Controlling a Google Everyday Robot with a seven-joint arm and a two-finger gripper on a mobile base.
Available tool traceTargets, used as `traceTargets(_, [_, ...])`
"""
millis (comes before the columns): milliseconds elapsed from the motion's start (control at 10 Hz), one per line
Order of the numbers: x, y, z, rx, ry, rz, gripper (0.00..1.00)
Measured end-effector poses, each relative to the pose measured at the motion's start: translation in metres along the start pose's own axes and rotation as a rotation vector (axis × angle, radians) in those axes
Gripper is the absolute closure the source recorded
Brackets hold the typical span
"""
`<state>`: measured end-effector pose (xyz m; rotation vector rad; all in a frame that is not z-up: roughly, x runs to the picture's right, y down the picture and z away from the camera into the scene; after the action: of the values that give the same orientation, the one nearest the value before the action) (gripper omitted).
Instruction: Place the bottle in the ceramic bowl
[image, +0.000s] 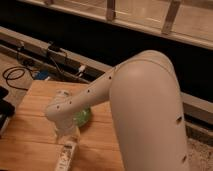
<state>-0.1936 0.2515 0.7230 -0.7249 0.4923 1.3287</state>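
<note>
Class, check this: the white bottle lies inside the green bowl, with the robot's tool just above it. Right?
Not quite. The camera view shows the bottle lying on the wooden table beside the green bowl, not inside it; the tool is just above the bottle.
</note>
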Motion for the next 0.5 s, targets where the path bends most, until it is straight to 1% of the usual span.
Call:
traceTargets(100, [-0.001,0.0,0.001,0.003,0.004,0.005,0.35])
traceTargets(200, [-0.001,-0.005,0.006,0.005,0.017,0.018,0.35])
traceTargets(500, [0.0,-0.013,0.02,-0.033,0.049,0.043,0.35])
